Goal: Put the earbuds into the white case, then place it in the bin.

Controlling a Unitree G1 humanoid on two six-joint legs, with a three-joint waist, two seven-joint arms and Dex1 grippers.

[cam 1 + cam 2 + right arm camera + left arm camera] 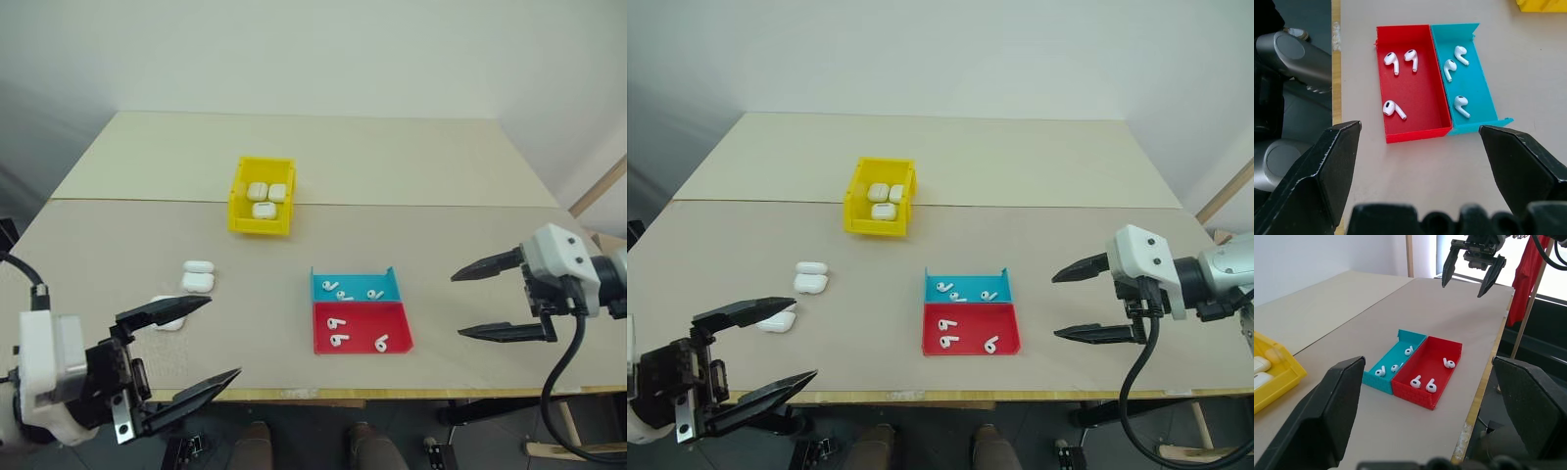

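Left end effector (176,351), open and empty, hovers beside white case (171,323); right end effector (480,302) open.

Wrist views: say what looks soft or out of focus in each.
Left wrist view: the left gripper looms as soft dark shapes, while the red tray stays crisp. Right wrist view: the right gripper blurs likewise, the earbuds sharp.

This looks like a robotics lab or test room. A plain beige rectangular tabletop (411,157) stands against bare white walls (313,49), with small bright plastic sorting trays laid out, and loose black cables (563,392) hang beside it.
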